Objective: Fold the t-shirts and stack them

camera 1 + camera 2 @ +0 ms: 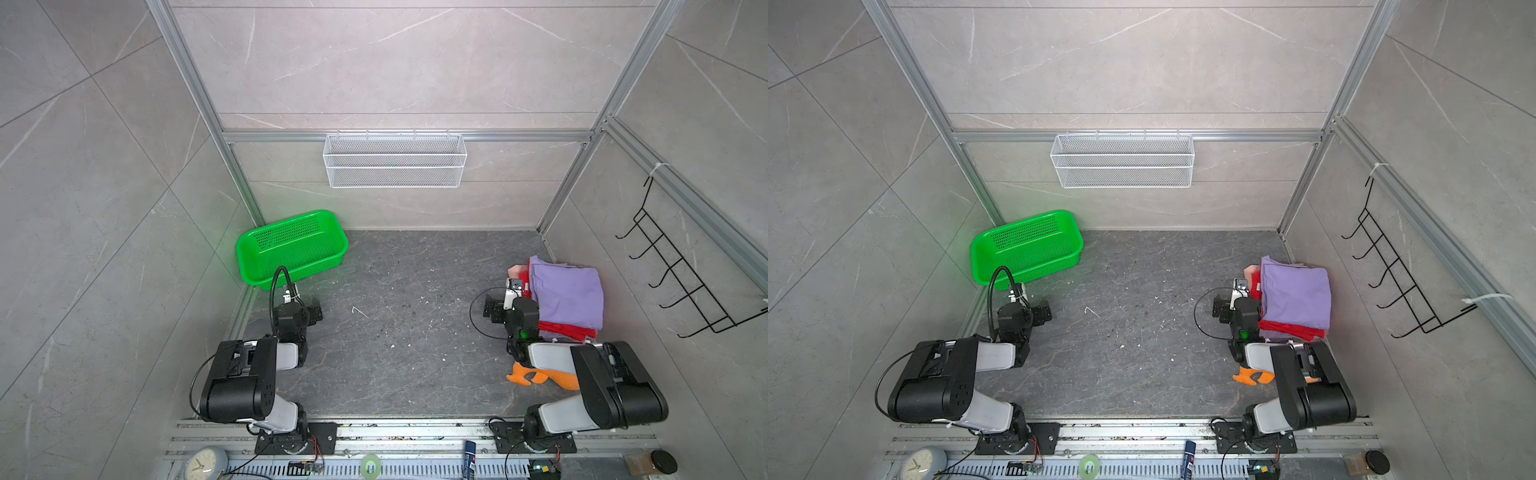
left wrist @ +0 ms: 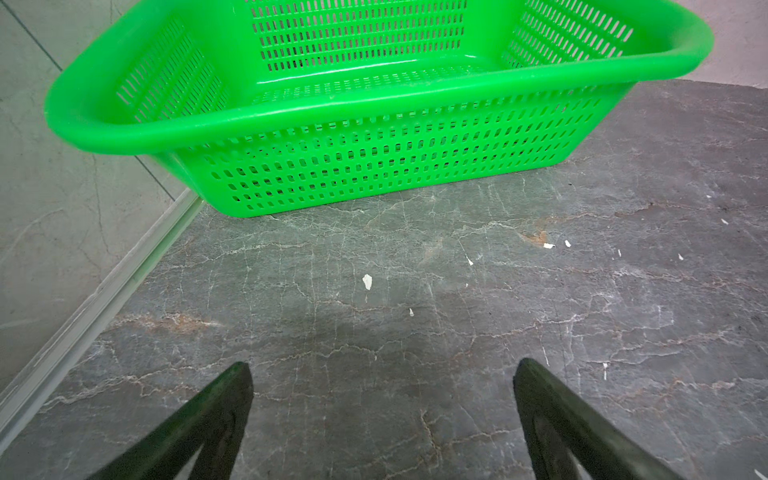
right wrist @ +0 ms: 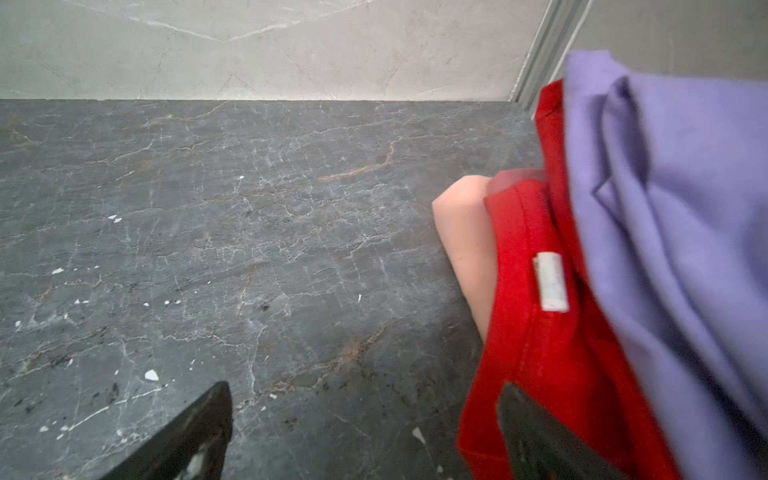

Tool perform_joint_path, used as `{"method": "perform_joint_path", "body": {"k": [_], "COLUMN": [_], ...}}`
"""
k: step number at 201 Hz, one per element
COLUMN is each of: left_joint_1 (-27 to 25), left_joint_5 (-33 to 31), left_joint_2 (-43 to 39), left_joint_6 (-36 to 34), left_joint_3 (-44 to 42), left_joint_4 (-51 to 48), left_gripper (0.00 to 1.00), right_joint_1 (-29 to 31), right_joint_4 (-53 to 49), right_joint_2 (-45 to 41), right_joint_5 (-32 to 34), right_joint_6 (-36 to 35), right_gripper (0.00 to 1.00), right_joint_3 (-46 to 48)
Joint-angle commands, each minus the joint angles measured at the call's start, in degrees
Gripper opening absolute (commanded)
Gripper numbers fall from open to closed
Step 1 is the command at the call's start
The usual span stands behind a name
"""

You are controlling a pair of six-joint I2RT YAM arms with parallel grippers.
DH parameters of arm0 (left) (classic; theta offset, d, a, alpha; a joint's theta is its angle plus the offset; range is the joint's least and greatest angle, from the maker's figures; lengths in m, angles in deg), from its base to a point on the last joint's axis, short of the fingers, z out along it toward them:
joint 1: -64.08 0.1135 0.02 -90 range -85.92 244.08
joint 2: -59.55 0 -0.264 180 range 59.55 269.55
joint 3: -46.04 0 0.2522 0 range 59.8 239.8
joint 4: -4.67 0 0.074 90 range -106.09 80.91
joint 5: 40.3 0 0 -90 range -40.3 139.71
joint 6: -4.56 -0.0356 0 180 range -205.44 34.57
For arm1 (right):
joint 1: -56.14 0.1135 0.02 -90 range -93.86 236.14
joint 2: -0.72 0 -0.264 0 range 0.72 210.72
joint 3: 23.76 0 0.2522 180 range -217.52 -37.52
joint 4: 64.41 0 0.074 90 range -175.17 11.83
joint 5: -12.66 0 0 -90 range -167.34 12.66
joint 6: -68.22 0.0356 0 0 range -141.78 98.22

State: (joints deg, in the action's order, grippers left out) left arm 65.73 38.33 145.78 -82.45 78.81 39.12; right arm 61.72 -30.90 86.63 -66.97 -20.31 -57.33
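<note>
The t-shirts lie in a stack against the right wall in both top views: a lavender one [image 1: 567, 295] on top, a red one [image 1: 567, 328] beneath it, and a pink one [image 1: 517, 272] peeking out at the far corner. My right gripper [image 1: 492, 309] hovers just left of the stack, open. In the right wrist view, bare floor shows between the jaws of the right gripper [image 3: 365, 386], and one finger overlaps the red shirt [image 3: 536, 332] below the lavender one [image 3: 673, 232]. My left gripper [image 2: 382, 370] is open and empty over the floor.
A green perforated basket [image 1: 291, 247] sits at the back left, just beyond the left gripper [image 1: 313, 309]. An orange plush toy [image 1: 536, 374] lies partly under the right arm. A white wire basket [image 1: 395, 160] hangs on the back wall and a black hook rack [image 1: 685, 282] on the right wall.
</note>
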Motion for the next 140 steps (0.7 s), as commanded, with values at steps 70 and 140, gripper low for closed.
{"method": "perform_joint_path", "body": {"k": [70, 140], "left_joint_1": [0.34, 0.18], "left_joint_5": [0.48, -0.02], "left_joint_2": [0.00, -0.19], "left_joint_6": [-0.68, -0.89], "left_joint_3": [1.31, 1.09], "left_joint_4": [1.14, 1.34], "left_gripper": [1.00, 1.00], "right_joint_1": [0.04, 1.09], "right_joint_4": [3.44, 3.46], "right_joint_2": [0.92, 0.84], "right_joint_5": [-2.11, -0.70], "right_joint_6": [-0.20, -0.86], "right_gripper": [1.00, 1.00], "right_joint_3": [-0.40, -0.42]}}
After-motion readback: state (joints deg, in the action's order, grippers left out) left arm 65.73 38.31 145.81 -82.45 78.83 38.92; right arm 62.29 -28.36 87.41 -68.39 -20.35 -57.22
